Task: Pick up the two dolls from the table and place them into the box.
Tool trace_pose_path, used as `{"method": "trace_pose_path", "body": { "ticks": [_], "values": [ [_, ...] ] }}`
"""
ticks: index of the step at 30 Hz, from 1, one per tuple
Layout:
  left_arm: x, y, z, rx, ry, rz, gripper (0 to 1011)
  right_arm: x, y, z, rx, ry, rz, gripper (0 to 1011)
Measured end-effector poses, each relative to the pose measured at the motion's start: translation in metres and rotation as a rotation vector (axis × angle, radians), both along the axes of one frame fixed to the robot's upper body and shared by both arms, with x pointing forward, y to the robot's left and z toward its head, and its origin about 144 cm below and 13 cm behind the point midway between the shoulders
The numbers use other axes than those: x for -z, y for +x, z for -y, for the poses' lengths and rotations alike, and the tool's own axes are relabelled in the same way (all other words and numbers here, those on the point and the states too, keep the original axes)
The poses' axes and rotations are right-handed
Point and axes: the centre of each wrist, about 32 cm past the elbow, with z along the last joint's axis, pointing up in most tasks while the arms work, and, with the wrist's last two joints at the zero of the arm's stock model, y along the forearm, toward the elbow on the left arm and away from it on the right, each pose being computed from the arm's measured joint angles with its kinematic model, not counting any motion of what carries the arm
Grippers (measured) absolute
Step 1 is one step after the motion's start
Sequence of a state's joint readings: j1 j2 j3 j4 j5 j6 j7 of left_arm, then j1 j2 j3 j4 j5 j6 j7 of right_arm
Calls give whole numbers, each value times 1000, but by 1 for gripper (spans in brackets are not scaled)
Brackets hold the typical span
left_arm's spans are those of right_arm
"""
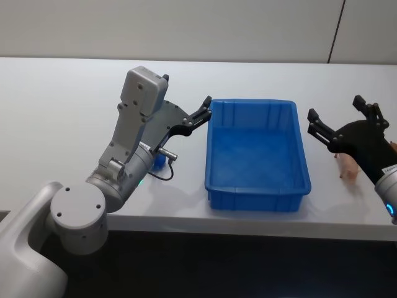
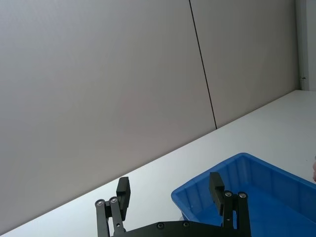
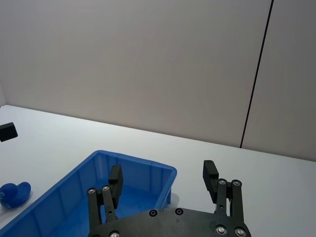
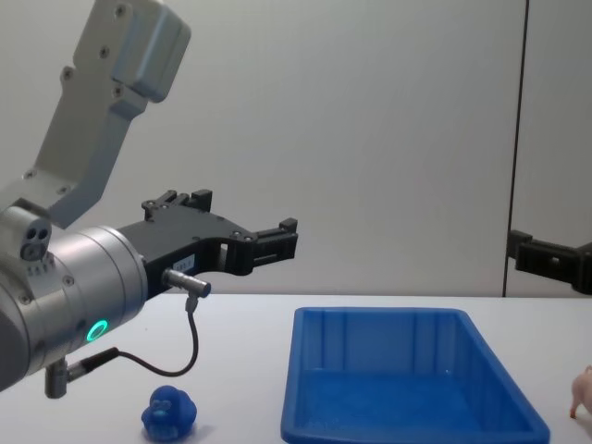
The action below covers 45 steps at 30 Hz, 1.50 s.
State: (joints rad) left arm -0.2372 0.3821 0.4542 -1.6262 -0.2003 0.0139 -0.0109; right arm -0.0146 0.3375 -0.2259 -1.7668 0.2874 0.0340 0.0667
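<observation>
The blue box [image 1: 257, 202] sits on the white table [image 1: 62, 112] between my two arms, with nothing inside it. The small blue doll [image 1: 159, 160] rests on the table left of the box, half hidden behind my left arm; it also appears as the blue doll [image 4: 169, 413] and the blue doll [image 3: 15, 193]. My left gripper [image 1: 208, 107] hangs open and raised above the box's left rim. At the box's right, the pink doll [image 1: 347, 166] lies on the table, partly under my open right gripper [image 1: 335, 108], which hovers above it and holds nothing.
A plain grey wall [image 4: 370, 139] stands behind the table. The table's front edge [image 1: 248, 226] runs just before the box. A cable [image 4: 190, 342] loops under my left wrist, above the blue doll.
</observation>
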Motion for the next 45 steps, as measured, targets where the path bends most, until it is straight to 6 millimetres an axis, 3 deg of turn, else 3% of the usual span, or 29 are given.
{"method": "trace_pose_path", "body": {
  "ticks": [29,45],
  "values": [
    [0,0,0,0,0,0,1002,0,1,4,4,-4,3,1001],
    [0,0,0,0,0,0,1001,10,4,56,80,-45,-29,1001]
  ]
}}
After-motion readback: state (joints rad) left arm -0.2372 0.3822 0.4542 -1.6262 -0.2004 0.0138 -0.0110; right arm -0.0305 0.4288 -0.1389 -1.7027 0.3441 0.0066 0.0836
